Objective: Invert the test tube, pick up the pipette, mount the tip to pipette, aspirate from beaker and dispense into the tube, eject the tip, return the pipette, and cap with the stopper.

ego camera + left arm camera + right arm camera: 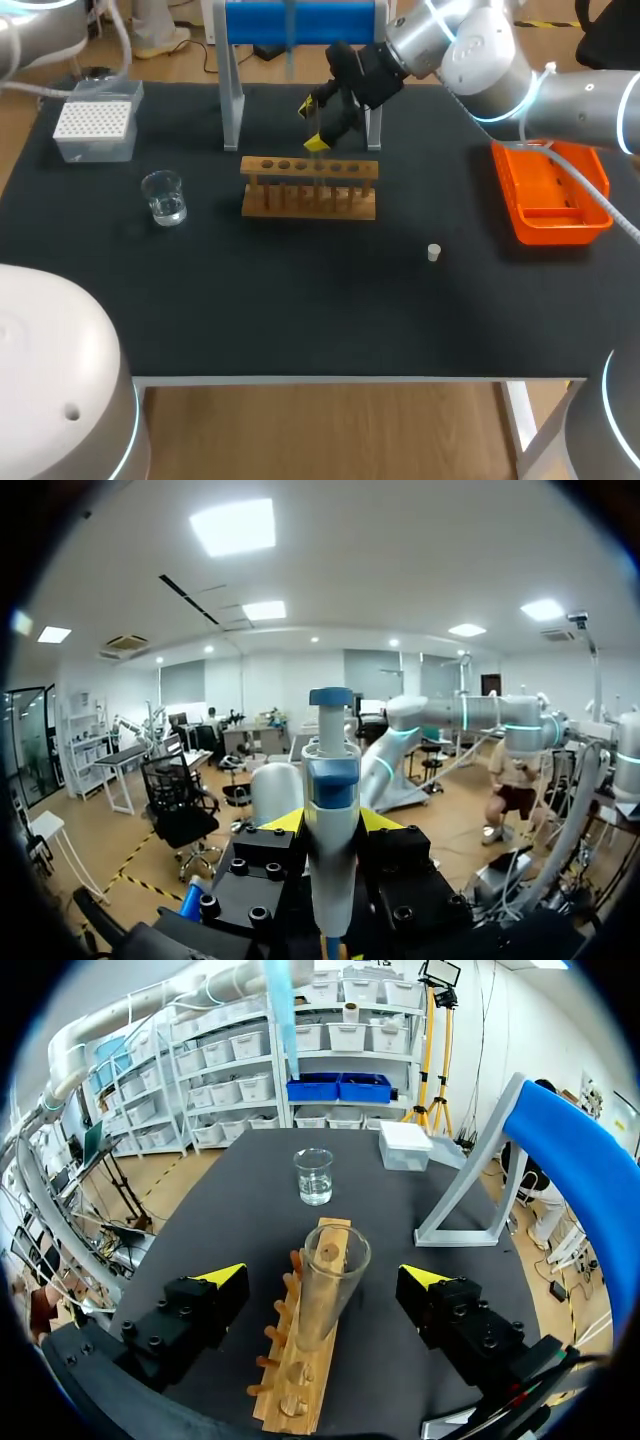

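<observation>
Black table [300, 300] carried the rack [308, 187] with the tube [328, 1290] upright in it, mouth up, untouched between wide-spread fingers of the right gripper [313, 124]; left gripper [332, 822] clamped the pipette [331, 780]; judged best: lift right straight up, clear of the tube's rim

The clear test tube [330, 1285] stands mouth-up in the wooden rack [310, 188], leaning slightly. The glass beaker [164, 197], with a little clear liquid, sits at the rack's 9 o'clock. The small white stopper [434, 252] lies at its 4 o'clock. The blue-and-white pipette [332, 810] stands upright between the fingers of the left gripper [330, 825].
</observation>
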Motion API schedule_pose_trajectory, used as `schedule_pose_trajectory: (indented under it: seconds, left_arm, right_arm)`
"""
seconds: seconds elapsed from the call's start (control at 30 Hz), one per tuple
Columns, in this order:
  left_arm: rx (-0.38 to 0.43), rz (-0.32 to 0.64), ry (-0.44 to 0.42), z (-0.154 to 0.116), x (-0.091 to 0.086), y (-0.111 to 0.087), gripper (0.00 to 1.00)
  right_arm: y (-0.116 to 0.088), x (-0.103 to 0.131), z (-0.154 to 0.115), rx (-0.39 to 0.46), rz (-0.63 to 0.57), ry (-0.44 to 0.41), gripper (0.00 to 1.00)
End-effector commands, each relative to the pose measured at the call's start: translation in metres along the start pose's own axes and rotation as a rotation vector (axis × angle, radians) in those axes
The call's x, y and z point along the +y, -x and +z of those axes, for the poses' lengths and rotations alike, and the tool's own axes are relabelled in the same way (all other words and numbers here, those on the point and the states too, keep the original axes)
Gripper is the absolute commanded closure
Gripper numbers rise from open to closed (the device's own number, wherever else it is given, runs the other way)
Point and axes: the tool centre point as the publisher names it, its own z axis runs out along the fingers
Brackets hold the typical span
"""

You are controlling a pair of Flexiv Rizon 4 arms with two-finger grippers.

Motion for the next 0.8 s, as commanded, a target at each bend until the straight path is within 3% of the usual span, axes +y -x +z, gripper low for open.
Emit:
schedule_pose_trajectory:
  seconds: [0.03, 0.8]
  left_arm:
    - [0.065, -0.005, 0.003, 0.0118, -0.0002, 0.0146, 1.00]
    - [0.073, -0.019, 0.004, 0.0180, 0.0047, 0.0192, 1.00]
  right_arm:
    - [-0.0001, 0.0006, -0.0016, 0.002, 0.001, -0.005, 0.00]
    - [-0.0001, 0.0006, -0.0016, 0.002, 0.001, -0.005, 0.00]
